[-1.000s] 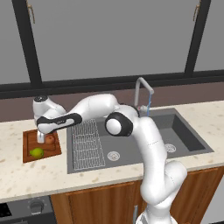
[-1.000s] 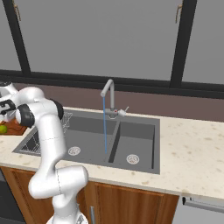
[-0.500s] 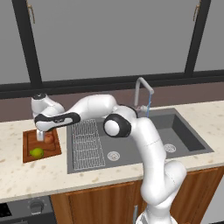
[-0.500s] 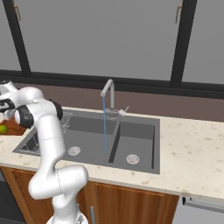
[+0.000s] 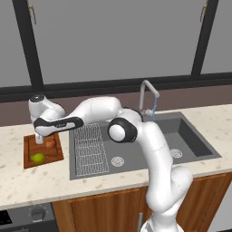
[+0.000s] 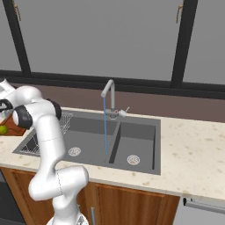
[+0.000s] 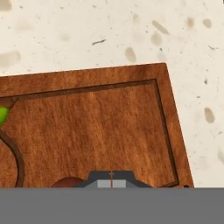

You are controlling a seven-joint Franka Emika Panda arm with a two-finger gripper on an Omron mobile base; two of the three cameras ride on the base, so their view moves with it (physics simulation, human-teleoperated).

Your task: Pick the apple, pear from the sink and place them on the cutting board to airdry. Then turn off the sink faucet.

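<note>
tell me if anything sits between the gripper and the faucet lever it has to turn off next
Nothing visible blocks it. The gripper is over the cutting board, beside the apple and pear. Between it and the sink faucet lie only the wire rack and the open sink, both low.

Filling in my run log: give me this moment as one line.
stage: fruit on board | apple and pear on cutting board | gripper over board, jaws unclear | sink faucet running
</note>
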